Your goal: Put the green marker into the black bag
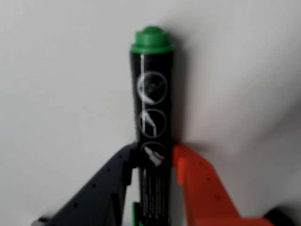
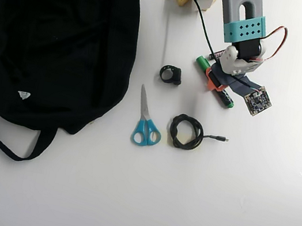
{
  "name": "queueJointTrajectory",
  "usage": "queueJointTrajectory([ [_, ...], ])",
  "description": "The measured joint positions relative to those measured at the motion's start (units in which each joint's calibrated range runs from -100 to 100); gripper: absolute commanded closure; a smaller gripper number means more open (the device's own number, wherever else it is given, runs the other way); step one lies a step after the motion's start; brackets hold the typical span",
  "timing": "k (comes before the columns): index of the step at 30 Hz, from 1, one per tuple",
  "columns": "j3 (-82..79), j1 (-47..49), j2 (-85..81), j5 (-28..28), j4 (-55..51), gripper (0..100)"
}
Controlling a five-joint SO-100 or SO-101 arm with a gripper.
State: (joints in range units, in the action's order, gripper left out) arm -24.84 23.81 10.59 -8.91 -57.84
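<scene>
In the wrist view, the green marker (image 1: 153,117) runs up the middle of the picture, its black barrel printed with white round icons and its small green end at the top, over a plain white table (image 1: 56,70). The gripper (image 1: 154,162) closes around the lower barrel: the dark finger presses on the left side and the orange finger (image 1: 197,179) on the right, so the two pinch the marker between them. A sliver of green shows at the bottom edge beside the barrel. In the overhead view, the arm (image 2: 243,24) reaches down from the top edge, grey with teal bands, and the gripper (image 2: 219,85) sits over the marker (image 2: 203,64), which lies tilted, its bright green cap up-left and the small green end down-right. The black bag (image 2: 59,38) fills the upper left, well apart from the marker, with a tiny white tag on its fabric and a thin strap looping below. Between bag and marker lie a small black ring-shaped object (image 2: 170,74), blue-handled scissors (image 2: 146,121) and a coiled black cable (image 2: 185,132).
</scene>
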Motion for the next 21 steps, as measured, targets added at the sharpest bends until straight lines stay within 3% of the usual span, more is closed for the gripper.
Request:
queueJointTrajectory([
  [21,9.98,0.0,0.42,-0.24,-13.14,98],
])
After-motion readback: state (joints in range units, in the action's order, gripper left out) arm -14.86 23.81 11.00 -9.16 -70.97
